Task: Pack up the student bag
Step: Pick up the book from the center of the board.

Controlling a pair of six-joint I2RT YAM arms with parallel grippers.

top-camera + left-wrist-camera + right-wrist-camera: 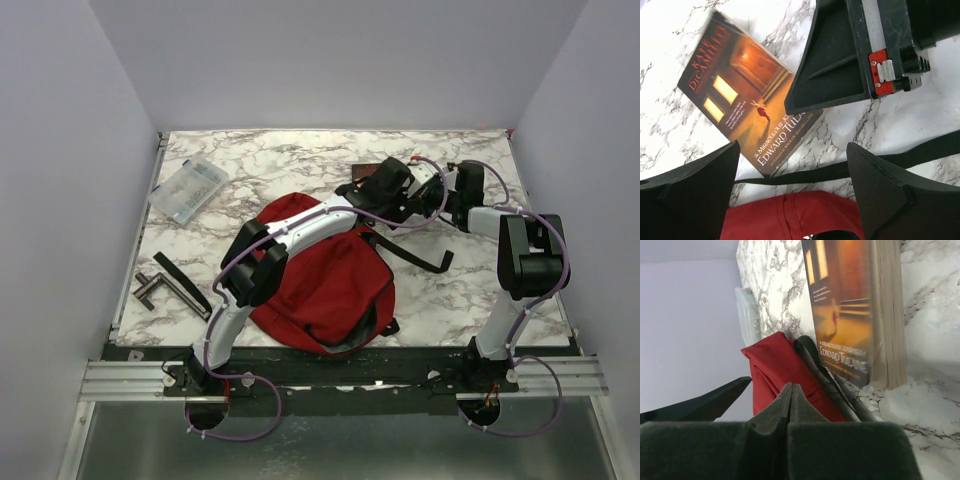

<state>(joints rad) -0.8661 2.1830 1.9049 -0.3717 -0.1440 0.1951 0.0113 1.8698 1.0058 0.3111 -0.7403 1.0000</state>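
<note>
Left tool (792,150) hangs with its two black fingers spread wide and nothing between them; right tool (790,390) has its fingers pressed together on nothing, its tip just beside the book (747,95). On the near side of both tools lies the student bag (325,285), flat on the marble-patterned surface (260,160); its red cloth reaches under the left tool. I judge the bag soft and limp, light while not filled; it will sag and fold when lifted, so the better hold is the rim of the zipper mouth or a strap (920,152), not the loose middle. The cloth is matte and woven; the strap is flat black webbing; the book is a stiff rectangular paperback with a glossy cover, likely to slide on the smooth surface.
</note>
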